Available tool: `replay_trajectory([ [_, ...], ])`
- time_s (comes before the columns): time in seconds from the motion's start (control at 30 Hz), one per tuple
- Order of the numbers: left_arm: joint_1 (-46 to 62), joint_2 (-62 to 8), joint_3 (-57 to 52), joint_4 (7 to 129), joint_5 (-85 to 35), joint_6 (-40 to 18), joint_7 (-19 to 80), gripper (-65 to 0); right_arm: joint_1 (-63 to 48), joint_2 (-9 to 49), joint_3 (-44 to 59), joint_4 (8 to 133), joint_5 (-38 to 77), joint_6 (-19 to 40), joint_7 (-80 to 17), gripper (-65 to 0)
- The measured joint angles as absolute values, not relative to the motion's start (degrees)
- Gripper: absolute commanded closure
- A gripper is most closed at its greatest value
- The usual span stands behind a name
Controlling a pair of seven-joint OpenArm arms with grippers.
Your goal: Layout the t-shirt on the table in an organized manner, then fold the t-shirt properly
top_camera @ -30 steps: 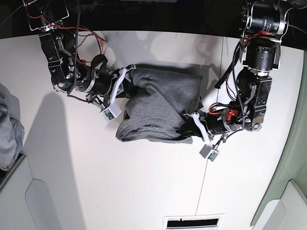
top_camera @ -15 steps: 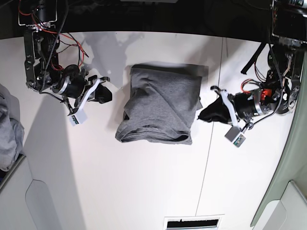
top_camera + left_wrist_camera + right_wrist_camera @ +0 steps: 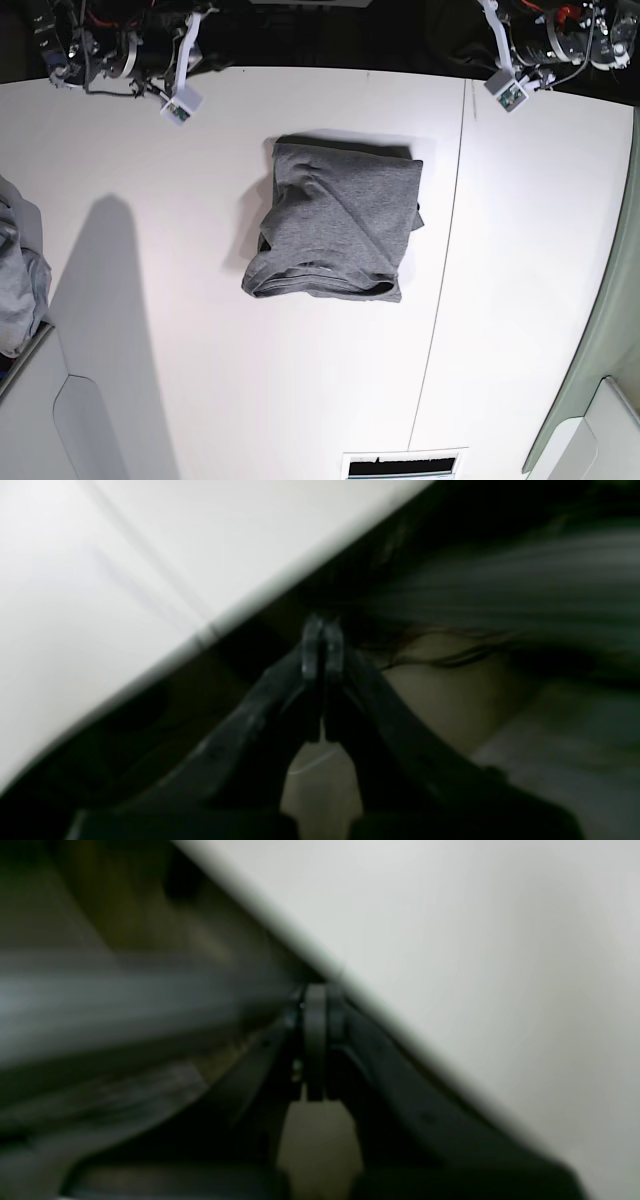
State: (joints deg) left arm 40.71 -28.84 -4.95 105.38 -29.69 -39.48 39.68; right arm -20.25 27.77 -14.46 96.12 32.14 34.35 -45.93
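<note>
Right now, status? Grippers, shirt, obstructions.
Left gripper shut, empty. Right gripper shut, empty. Plain heather-grey cotton t-shirt folded into a compact rectangle on the broad white table, nothing touching it. Bunched grey cloth heap at table edge, apart.

Left hand (image 3: 322,642) and right hand (image 3: 316,1012) both closed, empty.

Overhead base; wrist views table-edge close

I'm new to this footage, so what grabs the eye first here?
A folded grey t-shirt lies alone mid-table, touched by neither arm. Both arms sit at the far edge, the left gripper and the right gripper shut and empty. More grey cloth is heaped at the left edge.
</note>
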Motion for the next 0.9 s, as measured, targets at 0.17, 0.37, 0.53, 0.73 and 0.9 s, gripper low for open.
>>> replay_trajectory([
  [0.17, 44.58, -28.75, -2.63, 98.96, -18.26, -39.51, 31.16, 0.0, -21.58, 31.48, -30.41, 96.01, 18.17, 34.3, -36.71, 0.0],
  [0.37, 40.27, -28.67, 6.17, 79.33, -5.26, -39.07, 15.03, 0.0, -19.68, 31.81, -42.19, 88.12, 7.18, 33.34, -33.15, 0.0],
  [0.53, 28.69, -26.87, 16.03, 55.61, -4.62, -27.16, 13.19, 0.0, -15.51, 27.03, -45.89, 72.79, 6.68, 32.42, -32.99, 0.0],
  [0.73, 13.65, -19.09, 28.77, 32.82, -5.78, -27.42, 12.32, 0.0, -12.91, 20.62, -44.27, 56.53, 2.31, 32.23, -32.86, 0.0],
  [0.9, 9.15, -14.72, 35.46, 25.74, -7.01, -27.42, 11.97, 0.0, -12.91, 17.3, -43.09, 52.4, -0.51, 32.18, -33.08, 0.0],
])
